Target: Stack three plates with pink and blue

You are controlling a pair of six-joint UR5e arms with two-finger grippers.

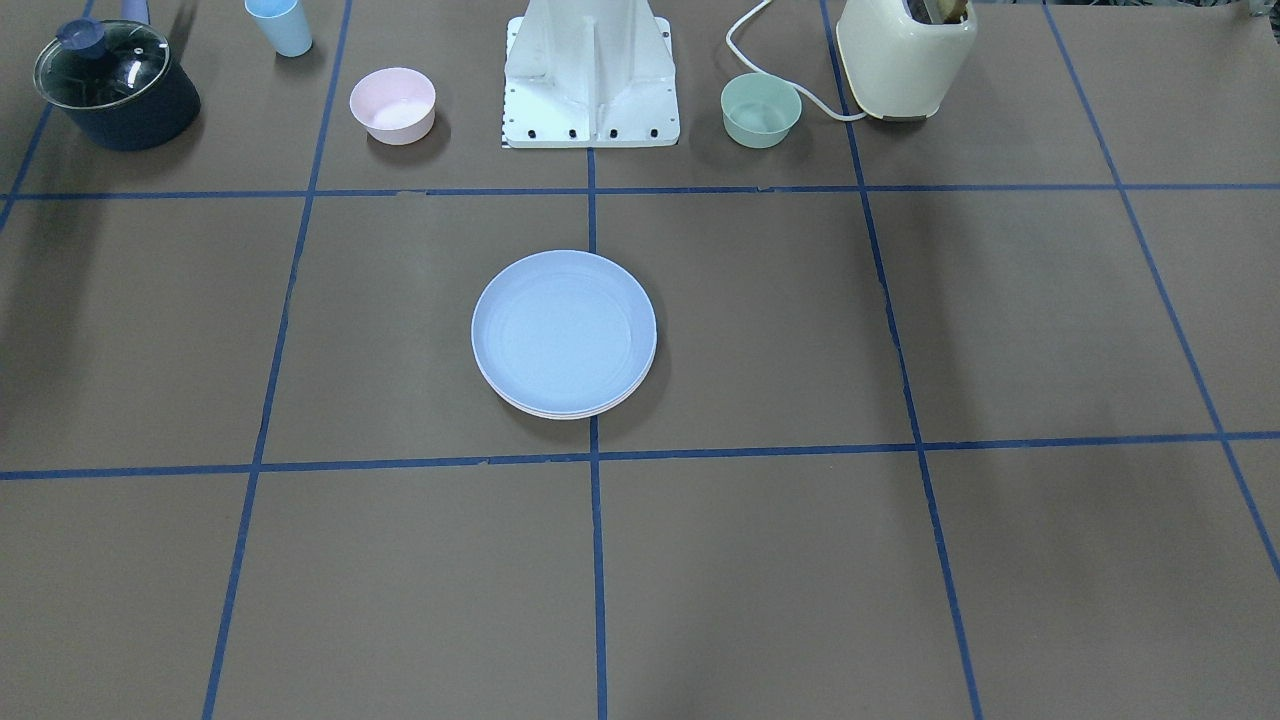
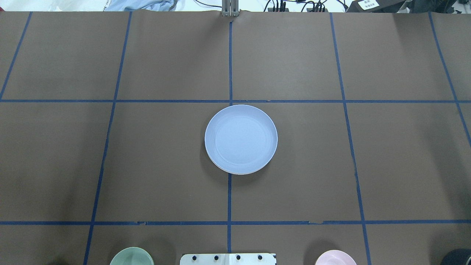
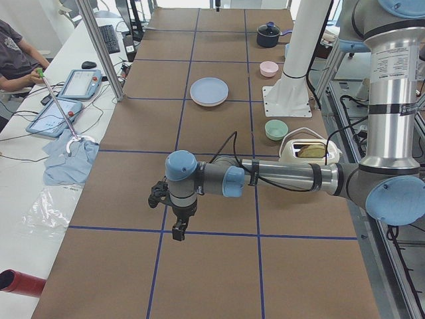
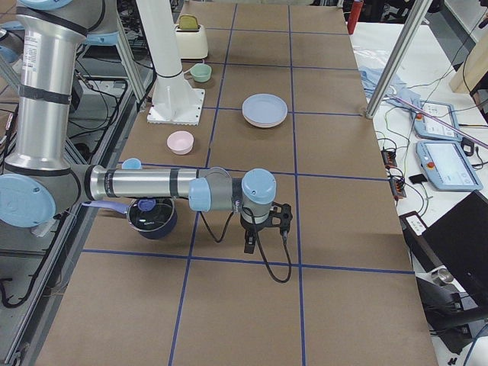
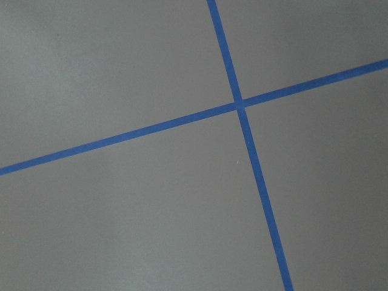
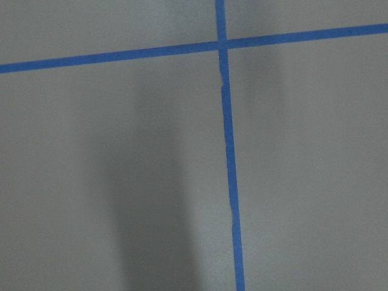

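Printed labels can be seen on the robot arm and the equipment.

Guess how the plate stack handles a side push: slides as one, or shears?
Probably slides as one: the blue plate sits nested in the lower plates, whose rims only peek out at one edge. Likely stiff and light, looking like thin matte plastic. It should not tip or roll, being low and flat on the table.

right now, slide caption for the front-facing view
Stack of plates mid-table, light blue on top; pink bowl and mint bowl flank the robot base.
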